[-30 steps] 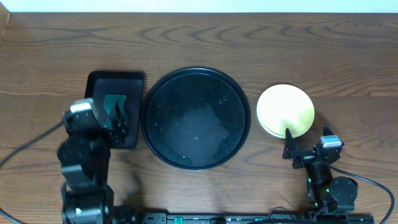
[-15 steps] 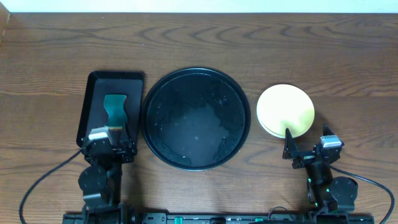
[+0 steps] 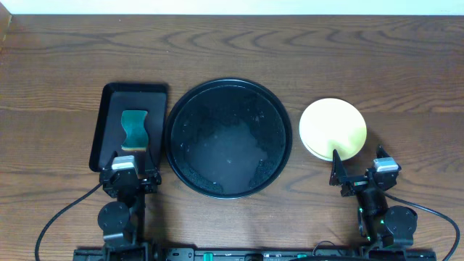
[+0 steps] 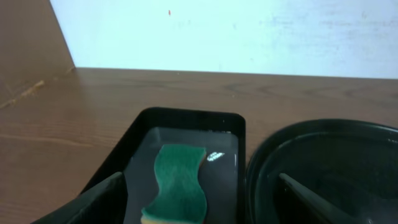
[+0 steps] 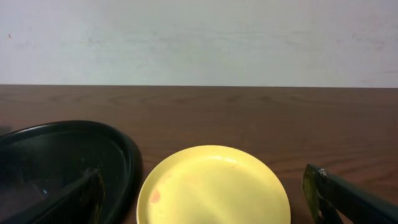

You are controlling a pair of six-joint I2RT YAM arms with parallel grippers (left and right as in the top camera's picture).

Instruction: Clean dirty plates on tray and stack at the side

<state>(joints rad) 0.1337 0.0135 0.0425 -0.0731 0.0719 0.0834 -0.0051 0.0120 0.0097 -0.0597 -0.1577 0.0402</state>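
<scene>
Nearest the front edge of the brown wooden table (image 3: pixel 406 65), the left gripper (image 4: pixel 200 180) is raised with its fingers spread and nothing between them. The right gripper (image 5: pixel 202 177) gapes empty too, just short of the small round plastic plates (image 3: pixel 333 129). These lie piled, the pale yellow one on top, beside the large round black tray (image 3: pixel 168 130), which holds only wet streaks. The wavy green sponge (image 3: pixel 134 130) lies in the smaller rectangular black tray (image 3: pixel 109 98). The job looks finished, so both arms are best parked clear, though a faint reddish mark on the top plate may merit another wipe.
</scene>
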